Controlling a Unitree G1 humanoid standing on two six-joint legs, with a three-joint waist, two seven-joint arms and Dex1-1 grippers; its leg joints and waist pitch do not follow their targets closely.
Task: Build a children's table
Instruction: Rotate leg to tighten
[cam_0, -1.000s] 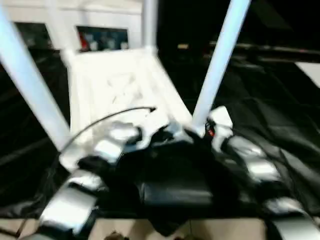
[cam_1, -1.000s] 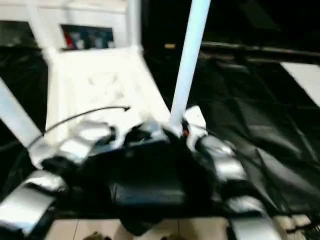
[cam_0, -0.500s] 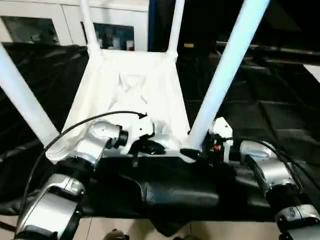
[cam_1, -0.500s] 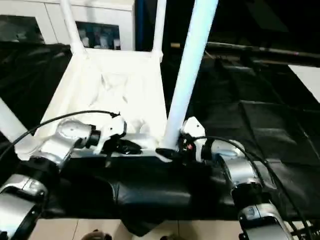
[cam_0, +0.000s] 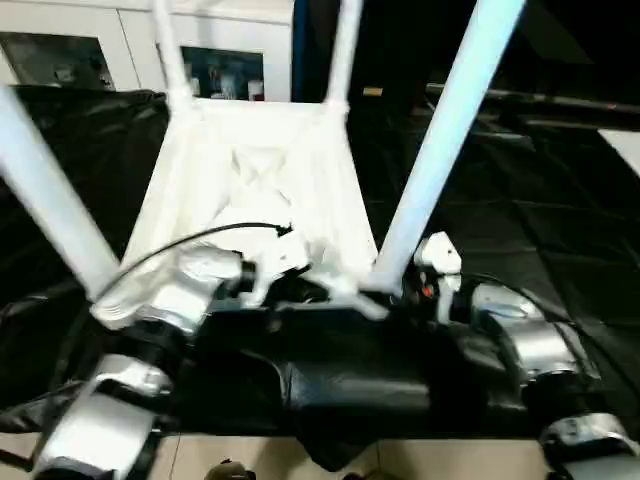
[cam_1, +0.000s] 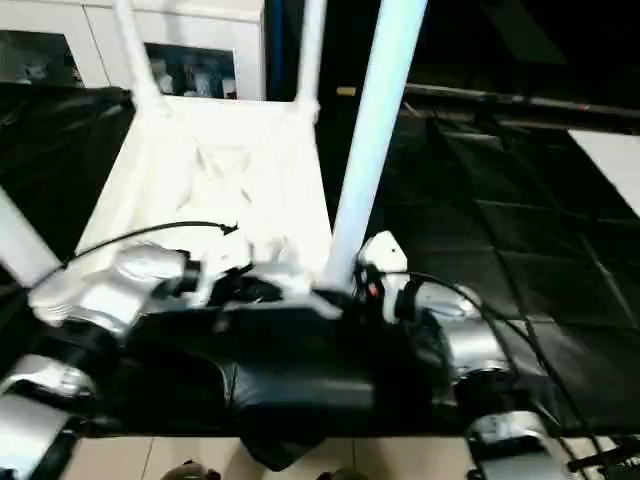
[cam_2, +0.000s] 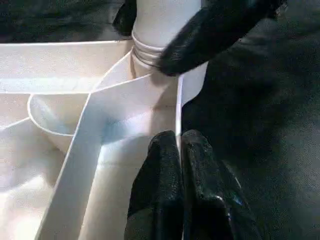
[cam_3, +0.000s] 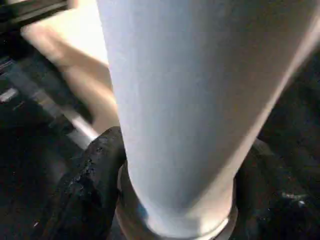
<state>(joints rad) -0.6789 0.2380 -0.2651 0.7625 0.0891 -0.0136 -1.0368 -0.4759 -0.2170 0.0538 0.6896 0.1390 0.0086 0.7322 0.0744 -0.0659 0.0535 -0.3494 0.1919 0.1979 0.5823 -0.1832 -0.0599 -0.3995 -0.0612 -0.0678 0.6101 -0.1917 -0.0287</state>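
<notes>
Legs stand in all 4 corner sockets of the upturned tabletop (cam_0: 262, 190), which lies ribbed side up on the black cloth (cam_0: 520, 210) ahead of the robot. From the head camera, 2 thin-looking far legs rise at about 11 o'clock (cam_0: 168, 50) and 12 o'clock (cam_0: 344, 50), a near one slants up at 9 o'clock (cam_0: 45, 190), and the near-right leg (cam_0: 440, 150) climbs toward 1 o'clock.

That last leg is the one in hand. The right gripper (cam_3: 165, 200) wraps its black fingers (cam_3: 87, 185) around the leg's base, just above the socket, holding it firmly. The left gripper (cam_2: 177, 170) has its 2 fingers pinched together over the tabletop's thin rim wall beside the same corner, bracing it.

Judging from this, the build looks nearly finished: what is left is seating or tightening this fourth leg, whose ridged collar (cam_2: 147, 52) shows above the socket, then turning the table upright. Whether the other 3 are fully home cannot be told.
</notes>
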